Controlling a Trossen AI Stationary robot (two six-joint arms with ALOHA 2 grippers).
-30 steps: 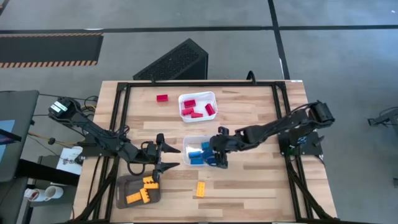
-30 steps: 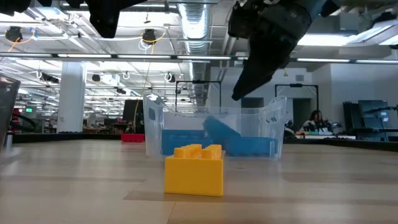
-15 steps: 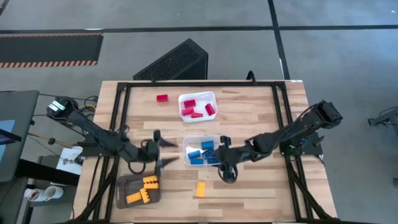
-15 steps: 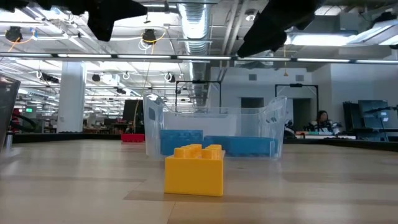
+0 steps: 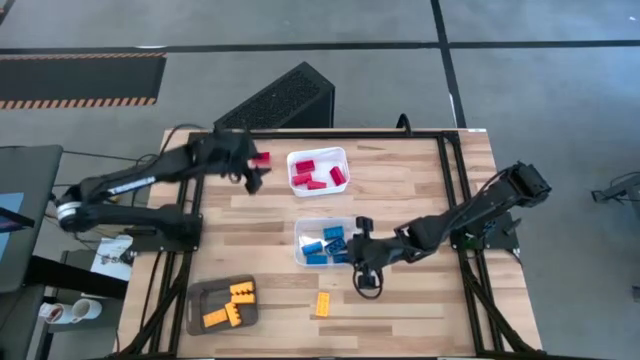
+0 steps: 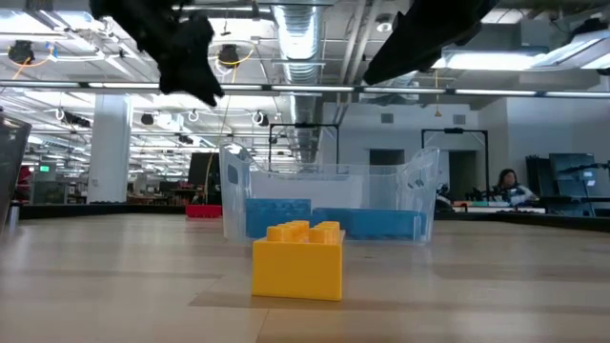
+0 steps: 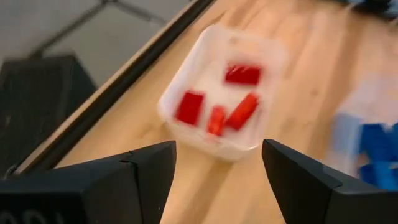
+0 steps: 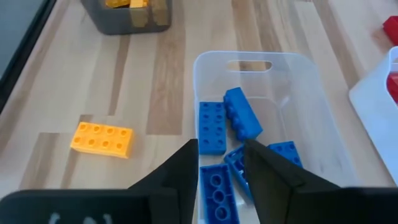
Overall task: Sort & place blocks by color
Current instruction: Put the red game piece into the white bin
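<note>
Since 0.5 s ago the left gripper [image 5: 252,172] has swung from beside the dark grey tray [image 5: 196,310] at the table's near left up to the far left, where it now hangs by the lone red studded brick [image 5: 262,158] lying on the wooden table [image 5: 400,190]. The right gripper [image 5: 364,277] has barely shifted and sits just off the near right corner of the clear plastic tray [image 5: 300,232].

The left gripper's fingers [image 7: 124,180] stand wide apart with nothing between them; in its wrist view they frame the white tray [image 7: 174,93] and its 4 red bricks [image 7: 242,74]. From above, that white tray [image 5: 342,155] is just right of the lone red brick, not touching it.

The right gripper's fingers [image 8: 174,171] are only a little apart and hold nothing. Past them lies the clear tray [image 8: 205,62] with several blue studded bricks [image 8: 242,118] piled loosely inside. From above those blue bricks [image 5: 322,246] fill the middle of the clear tray.

1 yellow studded brick [image 5: 323,303] lies alone on the bare wood, near the clear tray and just in front of the right gripper; the low view shows it upright, studs up [image 6: 297,257]. More yellow bricks [image 5: 228,305] lie in the dark grey tray.
</note>
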